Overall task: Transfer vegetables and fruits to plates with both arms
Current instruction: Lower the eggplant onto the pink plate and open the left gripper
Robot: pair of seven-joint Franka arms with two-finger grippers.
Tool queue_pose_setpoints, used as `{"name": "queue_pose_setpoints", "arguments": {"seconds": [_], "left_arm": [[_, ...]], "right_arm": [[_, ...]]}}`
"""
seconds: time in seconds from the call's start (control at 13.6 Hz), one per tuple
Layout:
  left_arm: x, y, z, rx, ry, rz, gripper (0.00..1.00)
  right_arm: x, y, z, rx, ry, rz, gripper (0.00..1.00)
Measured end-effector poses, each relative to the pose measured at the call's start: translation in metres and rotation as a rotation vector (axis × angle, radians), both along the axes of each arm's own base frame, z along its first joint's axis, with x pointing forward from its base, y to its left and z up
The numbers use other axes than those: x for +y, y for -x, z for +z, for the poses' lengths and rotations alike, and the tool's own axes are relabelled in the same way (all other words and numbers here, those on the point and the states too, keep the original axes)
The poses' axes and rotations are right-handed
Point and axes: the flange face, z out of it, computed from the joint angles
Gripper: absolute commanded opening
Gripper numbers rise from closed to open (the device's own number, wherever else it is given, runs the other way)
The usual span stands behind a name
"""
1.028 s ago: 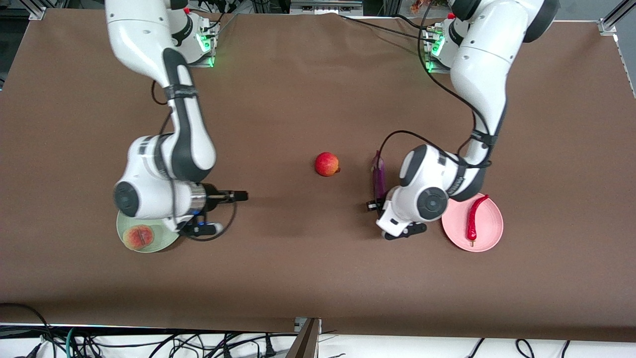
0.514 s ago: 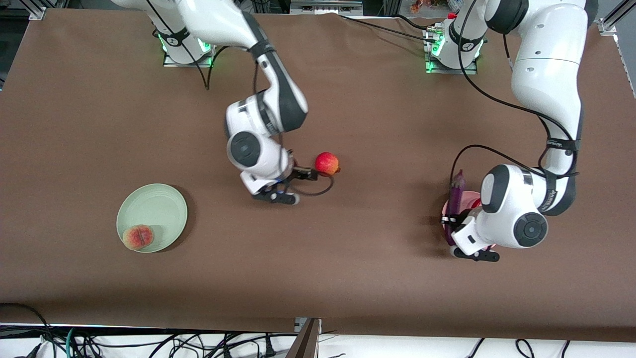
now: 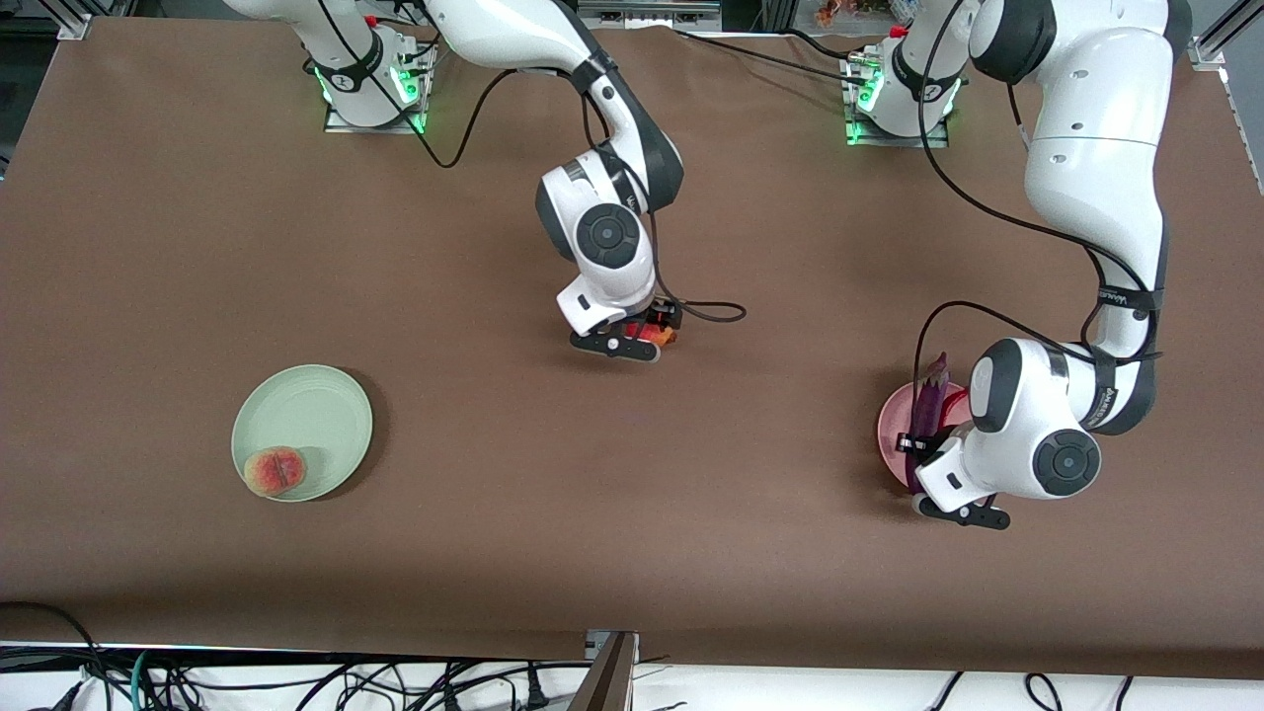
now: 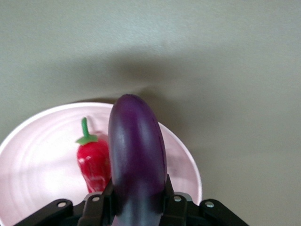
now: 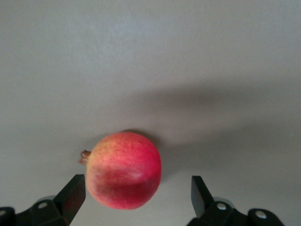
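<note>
The purple eggplant (image 3: 929,403) hangs just over the pink plate (image 3: 891,423), with my left gripper (image 3: 913,446) shut on it. In the left wrist view the eggplant (image 4: 136,150) sticks out from between the fingers of the left gripper (image 4: 137,197), above the plate (image 4: 37,155), and the red chili (image 4: 94,162) lies on the plate beside it. My right gripper (image 3: 660,328) is low over the round red fruit (image 3: 669,337) at mid-table. It stands open, its fingers (image 5: 74,189) on either side of the fruit (image 5: 124,169) without touching it. The peach (image 3: 275,471) rests on the green plate (image 3: 314,415).
Brown cloth covers the table. A black cable (image 3: 711,312) loops off the right wrist next to the red fruit. The arm bases (image 3: 370,74) stand along the edge farthest from the front camera.
The right arm swung from the green plate to the red fruit and now straddles it, open. The left arm carried the eggplant off the table to over the pink plate.
</note>
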Motion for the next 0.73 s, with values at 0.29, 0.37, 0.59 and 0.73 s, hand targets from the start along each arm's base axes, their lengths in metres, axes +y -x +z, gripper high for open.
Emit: {"name": "queue_pose_setpoints", "arguments": {"seconds": [0.29,0.37,0.59,0.73], "left_arm": [[0.005,-0.003,0.0,-0.025,-0.023,-0.016,1.0],[0.006,-0.004,0.0,-0.028,-0.024,-0.015,1.0],[0.006,-0.006,0.004,-0.039,-0.024,-0.015,1.0],[0.004,-0.008,0.01,-0.048,-0.023,-0.017,1.0]], "right_arm": [[0.009,0.006,-0.011,-0.029,0.002,-0.018,0.99],[0.009,0.005,-0.011,-0.031,0.001,-0.02,0.99],[0.009,0.005,-0.01,-0.038,-0.002,-0.032,0.99],[0.012,0.005,-0.009,-0.053,-0.01,-0.045,0.99]]}}
